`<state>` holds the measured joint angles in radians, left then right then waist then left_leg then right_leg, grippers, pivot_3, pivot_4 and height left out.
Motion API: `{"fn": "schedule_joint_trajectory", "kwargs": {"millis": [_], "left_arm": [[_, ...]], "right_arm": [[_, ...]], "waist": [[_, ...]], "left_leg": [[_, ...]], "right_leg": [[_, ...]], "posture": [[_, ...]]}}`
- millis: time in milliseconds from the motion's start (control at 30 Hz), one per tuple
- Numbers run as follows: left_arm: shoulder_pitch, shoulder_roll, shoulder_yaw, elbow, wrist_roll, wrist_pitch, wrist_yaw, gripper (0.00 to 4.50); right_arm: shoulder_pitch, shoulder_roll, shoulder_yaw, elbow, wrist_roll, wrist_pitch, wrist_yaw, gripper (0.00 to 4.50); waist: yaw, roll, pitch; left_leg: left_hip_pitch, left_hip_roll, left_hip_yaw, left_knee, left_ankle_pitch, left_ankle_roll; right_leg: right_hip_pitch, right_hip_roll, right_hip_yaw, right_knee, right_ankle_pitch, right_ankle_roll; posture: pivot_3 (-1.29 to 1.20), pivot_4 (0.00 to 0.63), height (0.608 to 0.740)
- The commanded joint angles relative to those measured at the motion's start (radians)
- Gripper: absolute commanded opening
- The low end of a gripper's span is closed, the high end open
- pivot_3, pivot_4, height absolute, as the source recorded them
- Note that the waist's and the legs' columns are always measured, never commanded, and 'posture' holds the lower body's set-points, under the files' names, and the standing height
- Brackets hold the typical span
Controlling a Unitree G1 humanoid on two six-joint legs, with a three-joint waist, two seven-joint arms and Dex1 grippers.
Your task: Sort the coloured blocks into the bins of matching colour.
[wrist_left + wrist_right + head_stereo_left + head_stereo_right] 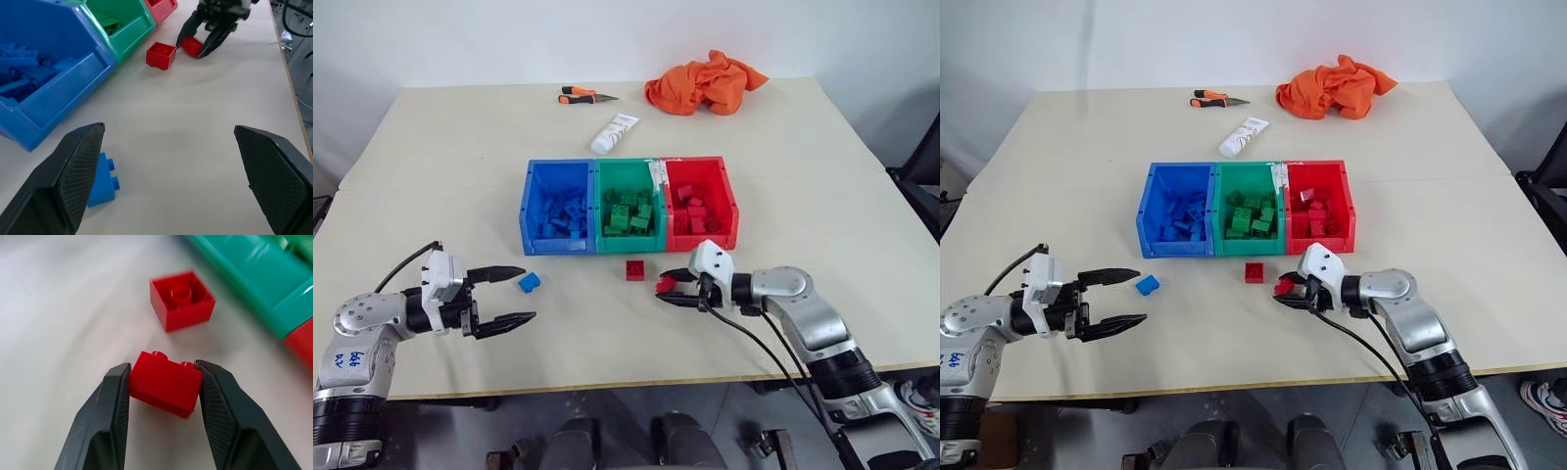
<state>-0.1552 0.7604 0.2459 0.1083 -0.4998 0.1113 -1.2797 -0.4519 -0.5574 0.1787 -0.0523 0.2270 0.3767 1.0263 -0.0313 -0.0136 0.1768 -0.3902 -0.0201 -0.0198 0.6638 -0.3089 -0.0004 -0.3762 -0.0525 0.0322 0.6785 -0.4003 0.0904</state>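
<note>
right tool [164, 382] has its two black fingers pressed against the sides of a red brick [166, 383], studs up, pinched across its length, long axis running from finger to finger. the brick looks to sit on or just above the table [460, 157]; hard to say which. a second red brick [635, 270] lies just beyond the tool's tips, apart from them, hollow side up, between the tool and the bins.

the red bin [700, 204] sits past that loose brick and a little to the tool's right, so the carry, i'd judge, goes forward over the near wall. the right arm is clearly the nearer one for it.

left tool [501, 295] is spread wide, holding nothing, and a blue brick [530, 283] lies on the table near its upper finger, just off the tip, not touching.

bins: the blue bin [558, 206] holds a heap of blue bricks, the green bin [628, 208] a pile of green ones, the red bin several red ones.
</note>
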Motion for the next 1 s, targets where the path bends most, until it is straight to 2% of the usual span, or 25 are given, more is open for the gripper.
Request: {"fn": "schedule_joint_trajectory", "kwargs": {"millis": [33, 233, 400, 500, 533, 733, 900, 1000], "left_arm": [[-0.027, -0.001, 0.001, -0.011, -0.016, 0.001, -0.002, 4.5], [-0.087, -0.017, -0.035, 0.029, -0.003, -0.003, -0.008, 4.5], [-0.117, -0.027, -0.055, 0.053, 0.004, -0.013, -0.013, 4.5], [-0.124, -0.029, -0.057, 0.057, 0.005, -0.016, -0.014, 4.5], [-0.123, -0.029, -0.056, 0.055, 0.005, -0.015, -0.014, 4.5], [-0.107, -0.029, -0.048, 0.04, 0.001, -0.013, -0.013, 4.5], [-0.095, -0.024, -0.042, 0.032, -0.004, -0.007, -0.014, 4.5], [-0.097, -0.021, -0.039, 0.037, -0.003, -0.004, -0.013, 4.5]], "right_arm": [[-0.052, -0.045, -0.115, -0.108, 0.065, 0.065, -0.034, 1.64], [-0.201, -0.061, -0.166, 0.047, 0.021, 0.003, -0.093, 1.64], [-0.301, -0.044, -0.148, 0.26, -0.047, -0.099, -0.13, 3.29], [-0.319, -0.033, -0.142, 0.29, -0.057, -0.138, -0.125, 4.32], [-0.319, -0.032, -0.142, 0.286, -0.057, -0.141, -0.121, 4.47], [-0.237, -0.081, -0.165, 0.129, -0.002, -0.1, -0.042, 4.47], [-0.007, -0.212, -0.231, -0.101, 0.1, -0.029, 0.062, 4.47], [0.179, -0.301, -0.336, -0.184, 0.15, -0.012, 0.112, 4.47]], "waist": [[0.001, 0.0, 0.0], [-0.001, 0.0, 0.0], [-0.002, 0.0, 0.0], [-0.004, 0.0, 0.0], [-0.005, 0.0, 0.0], [-0.002, 0.0, 0.0], [0.01, 0.0, 0.0], [0.011, 0.0, 0.0]], "left_leg": [[0.0, 0.0, 0.0, 0.0, 0.0, 0.0], [0.001, 0.0, 0.0, 0.0, 0.0, 0.0], [0.0, 0.0, 0.001, 0.0, 0.0, 0.0], [0.0, 0.0, 0.001, -0.001, 0.0, 0.0], [0.0, 0.0, 0.001, -0.001, 0.0, 0.0], [0.0, 0.0, 0.001, 0.0, 0.0, 0.0], [-0.001, 0.0, -0.001, 0.0, 0.0, 0.001], [-0.002, -0.001, 0.0, 0.0, -0.001, 0.001]], "right_leg": [[0.0, 0.0, 0.0, 0.0, 0.0, 0.0], [0.0, 0.0, 0.0, 0.0, 0.0, 0.0], [0.0, 0.0, 0.0, 0.0, 0.0, 0.0], [-0.001, 0.0, 0.0, 0.001, 0.0, 0.0], [-0.001, 0.0, 0.0, 0.001, 0.0, 0.0], [-0.001, 0.0, 0.0, 0.001, 0.0, 0.0], [0.0, -0.001, -0.001, -0.001, 0.0, 0.0], [0.001, -0.001, -0.001, -0.003, 0.0, 0.0]], "posture": [[0.0, 0.15, 0.74], [0.0, 0.15, 0.74], [0.0, 0.15, 0.74], [0.0, 0.15, 0.74], [0.0, 0.15, 0.74], [0.0, 0.15, 0.74], [0.0, 0.15, 0.74], [0.0, 0.15, 0.74]]}}
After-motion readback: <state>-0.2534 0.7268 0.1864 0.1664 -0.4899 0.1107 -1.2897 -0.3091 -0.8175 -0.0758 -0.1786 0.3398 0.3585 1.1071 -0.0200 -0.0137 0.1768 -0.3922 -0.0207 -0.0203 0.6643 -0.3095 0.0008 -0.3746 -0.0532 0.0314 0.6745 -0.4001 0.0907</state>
